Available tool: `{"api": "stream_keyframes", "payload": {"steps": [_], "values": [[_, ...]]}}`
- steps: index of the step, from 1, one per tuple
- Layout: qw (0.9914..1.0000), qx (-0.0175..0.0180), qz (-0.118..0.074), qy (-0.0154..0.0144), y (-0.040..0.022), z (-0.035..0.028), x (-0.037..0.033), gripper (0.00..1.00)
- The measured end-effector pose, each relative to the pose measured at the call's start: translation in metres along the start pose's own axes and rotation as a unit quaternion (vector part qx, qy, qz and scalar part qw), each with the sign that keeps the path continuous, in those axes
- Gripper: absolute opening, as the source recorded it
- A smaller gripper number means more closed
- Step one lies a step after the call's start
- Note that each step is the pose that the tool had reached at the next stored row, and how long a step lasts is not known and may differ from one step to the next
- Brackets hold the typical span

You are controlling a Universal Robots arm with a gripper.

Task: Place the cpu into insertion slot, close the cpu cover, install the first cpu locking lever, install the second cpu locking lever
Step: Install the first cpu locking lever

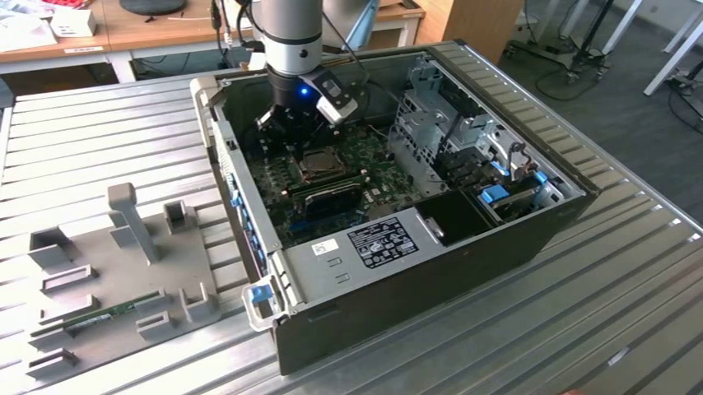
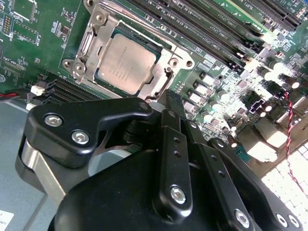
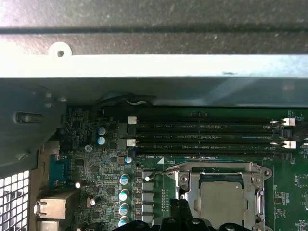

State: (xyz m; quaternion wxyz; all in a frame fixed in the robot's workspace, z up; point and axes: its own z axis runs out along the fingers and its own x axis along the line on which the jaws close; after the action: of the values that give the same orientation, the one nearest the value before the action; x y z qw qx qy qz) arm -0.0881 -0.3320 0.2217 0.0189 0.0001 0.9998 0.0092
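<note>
Black fingers (image 2: 173,144) of my hand (image 2: 168,99) are pressed together, pinching nothing that I can see. Their tips hang just beside one edge of the socket (image 2: 156,85) on the green circuit board (image 2: 43,53); whether they touch it I cannot tell. The chip (image 2: 127,62) lies flat in that socket, its dull grey top facing up. The silvery cover (image 2: 90,41) is folded down around it, so the chip shows through the cut-out middle. In the first wrist view a thin metal lever (image 3: 216,166) runs along the side of the socket that faces the long black memory slots (image 3: 207,127); I cannot tell whether it is hooked down. In the exterior view my arm (image 1: 291,33) reaches down into an open computer case (image 1: 439,263) lying on its side on the ribbed metal tabletop (image 1: 110,123), with my hand over the board just beside the socket. Toward the exterior view's left, well apart from the case, a grey tray (image 1: 121,271) with upright blocks sits on the tabletop, and a narrow green memory stick (image 1: 104,315) lies on it.
</note>
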Motion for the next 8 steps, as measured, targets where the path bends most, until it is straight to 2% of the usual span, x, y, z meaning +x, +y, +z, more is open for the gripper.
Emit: {"api": "stream_keyframes", "payload": {"steps": [3, 5, 8], "values": [[1.00000, 0.0000, 0.000, 0.0000, 0.0000, 0.0000, 0.0000, 0.11], [1.00000, 0.0001, 0.000, 0.0019, 0.0000, 0.0000, 0.0001, 0.11], [1.00000, 0.0000, 0.000, 0.0025, 0.0000, 0.0000, 0.0001, 0.11]]}}
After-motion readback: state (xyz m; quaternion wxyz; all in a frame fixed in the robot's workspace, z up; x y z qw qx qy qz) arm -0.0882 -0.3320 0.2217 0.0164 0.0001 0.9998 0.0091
